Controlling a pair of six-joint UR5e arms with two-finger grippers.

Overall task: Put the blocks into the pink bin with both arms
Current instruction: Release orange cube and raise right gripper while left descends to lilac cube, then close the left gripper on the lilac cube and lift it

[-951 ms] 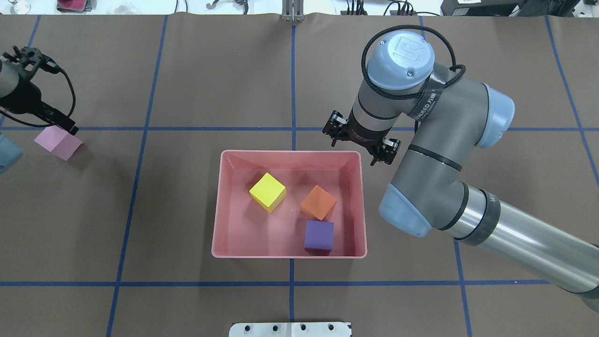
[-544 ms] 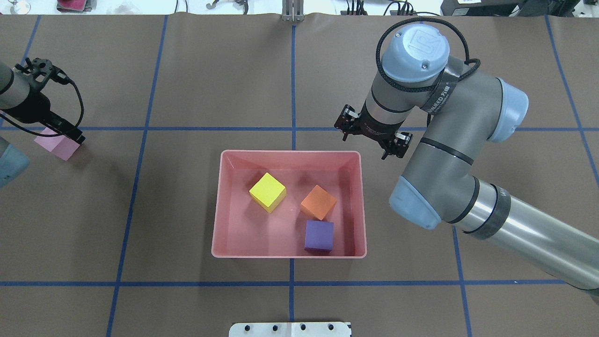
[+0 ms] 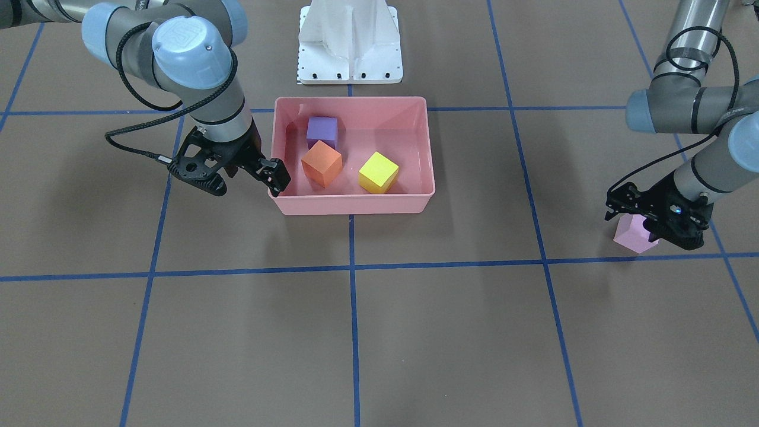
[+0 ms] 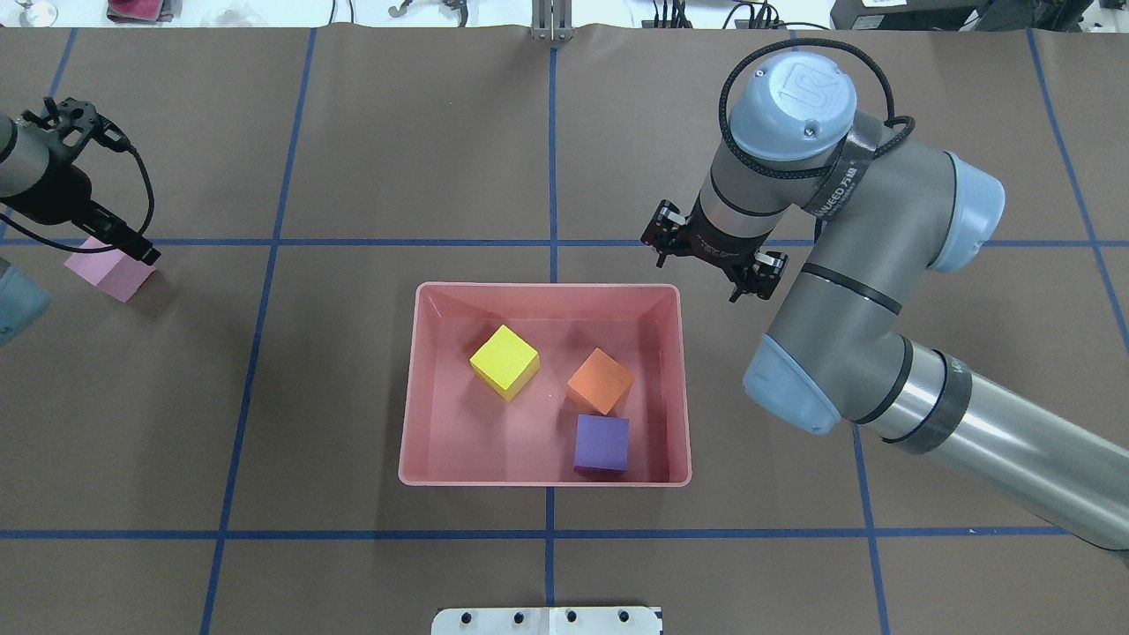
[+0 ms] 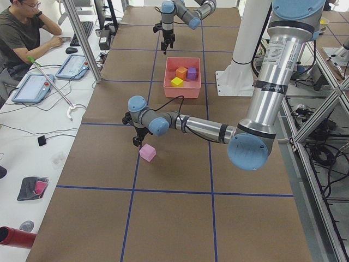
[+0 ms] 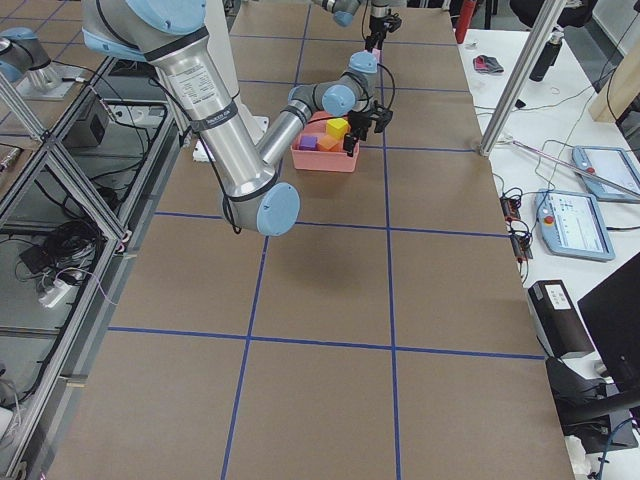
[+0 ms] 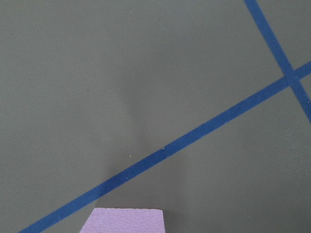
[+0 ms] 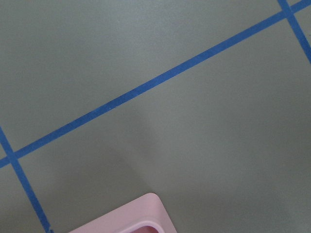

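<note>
The pink bin [image 4: 411, 388] stands mid-table and holds the yellow block [image 4: 504, 362], the orange block [image 4: 601, 380] and the purple block [image 4: 601, 444]. The light pink block [image 4: 110, 275] lies on the table at the far left, also in the front view [image 3: 633, 235] and at the bottom edge of the left wrist view [image 7: 124, 221]. My left gripper [image 4: 106, 240] is open and sits low over this block, slightly to one side of it. My right gripper [image 4: 710, 256] is open and empty, just outside the bin's far right corner [image 8: 141, 216].
Blue tape lines [image 4: 551, 242] cross the brown table cover. The white base pedestal [image 3: 350, 41] stands behind the bin on the robot's side. An operator [image 5: 24, 33] sits at a side desk with tablets beyond the table's far edge.
My right arm has moved to the right, away from the bin's far right corner. My left gripper has shifted slightly over the light pink block. The blocks have not moved.
</note>
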